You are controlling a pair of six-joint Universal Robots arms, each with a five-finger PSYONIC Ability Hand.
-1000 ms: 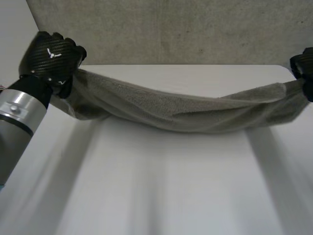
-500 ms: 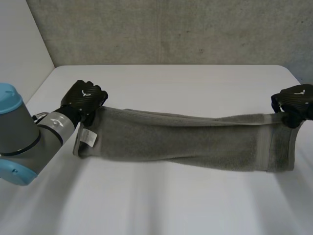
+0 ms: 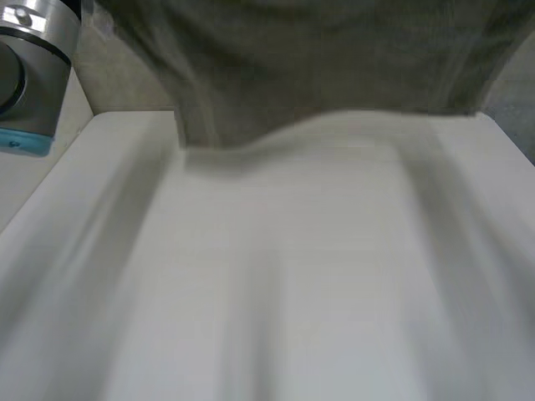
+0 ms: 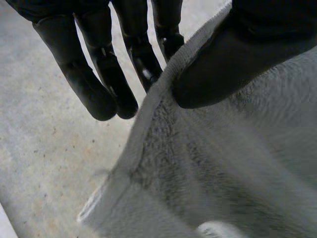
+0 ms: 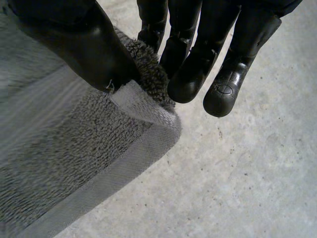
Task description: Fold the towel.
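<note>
Grey towel (image 4: pixel 223 163) (edge) in left hand (image 4: pixel 224 69)

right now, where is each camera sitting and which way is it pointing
Head view: behind and between the arms, looking down at the white table; the towel hangs above it, the left arm beside.
Left wrist view: on that wrist, looking along the left hand, which pinches a towel edge.
Right wrist view: on that wrist, looking along the right hand, pinching a towel corner.
All three share the towel.
</note>
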